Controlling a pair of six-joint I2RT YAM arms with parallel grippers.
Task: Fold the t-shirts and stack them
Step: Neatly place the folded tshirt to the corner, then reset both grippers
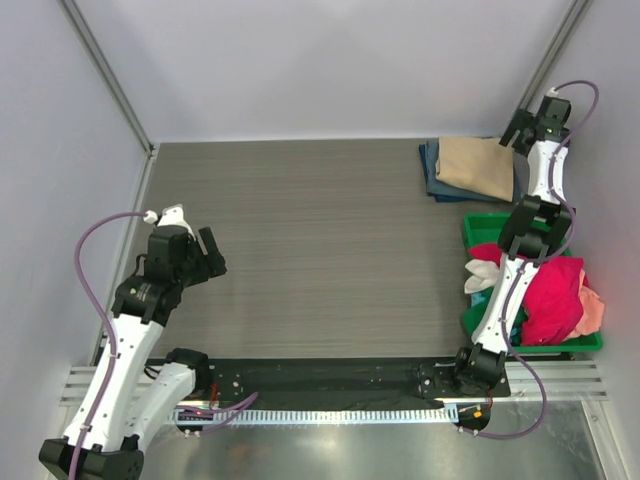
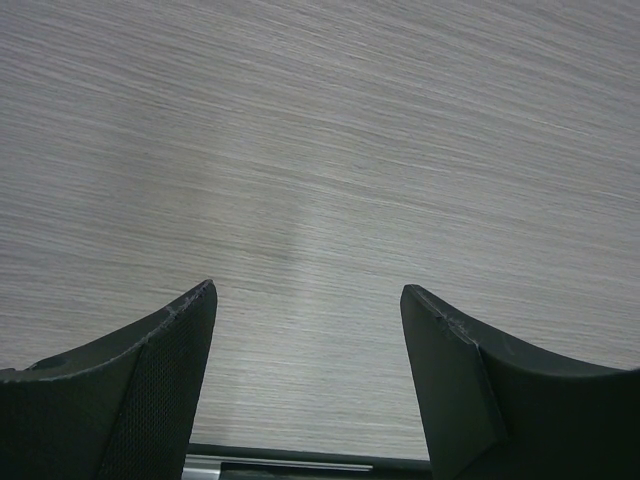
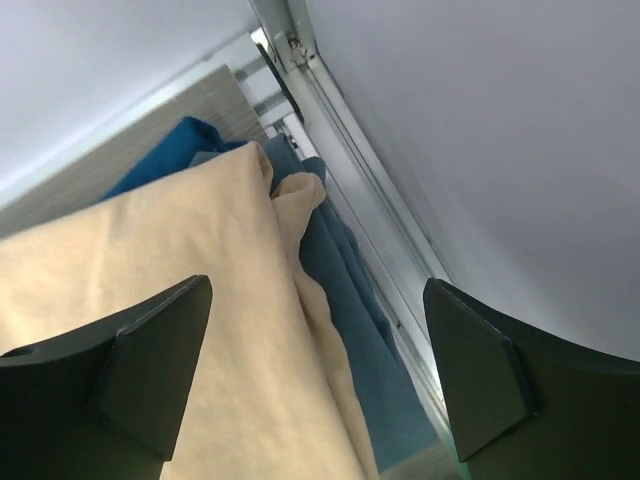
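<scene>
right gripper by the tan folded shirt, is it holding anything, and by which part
Nothing is held: the right gripper is open, jaws wide apart over the folded tan cloth t-shirt.

Grey wood-grain laminate tabletop (image 1: 320, 230): fills middle of enclosure. Bright green rectangular plastic bin (image 1: 482, 226): on tabletop at right edge, in near half. Pale lavender-white panel walls (image 1: 330, 60): on left, far and right sides. Slanted aluminium corner posts (image 1: 105, 70): at both far corners. Flat black base plate (image 1: 330, 375): along near table edge. Slotted aluminium rails (image 1: 575, 380): at both ends of plate. Brushed metal sheet (image 1: 340, 450): nearest strip, below plate.
</scene>
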